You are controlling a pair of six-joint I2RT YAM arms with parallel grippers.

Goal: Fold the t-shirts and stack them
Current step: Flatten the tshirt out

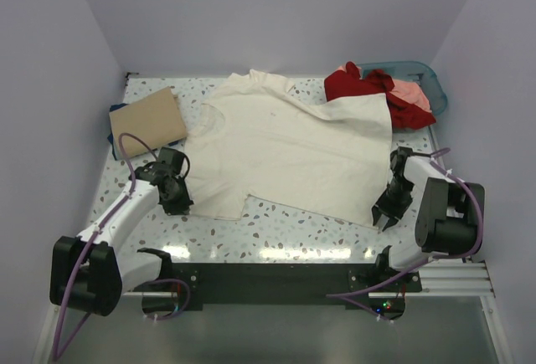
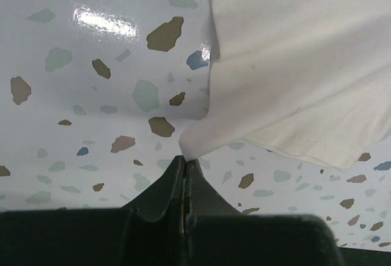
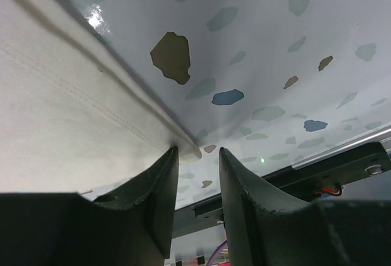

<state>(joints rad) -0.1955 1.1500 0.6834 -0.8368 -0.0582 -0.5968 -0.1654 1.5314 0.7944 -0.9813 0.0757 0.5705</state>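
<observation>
1. The cream t-shirt (image 1: pixel 285 146) lies spread flat in the middle of the top view on the speckled table (image 1: pixel 285 230); a folded tan t-shirt (image 1: pixel 148 119) sits upper left, and a red t-shirt (image 1: pixel 360 84) is heaped upper right beside the teal basket (image 1: pixel 429 75)
2. It looks like soft, light, limp cloth that will sag and drag, so the hem corners are the best places to hold it
3. The left gripper (image 2: pixel 185 159) is clamped on the shirt's lower-left corner; the right gripper (image 3: pixel 198 153) has its jaws apart at the lower-right hem corner, with nothing pinched yet
4. No brand, label or writing can be read
</observation>
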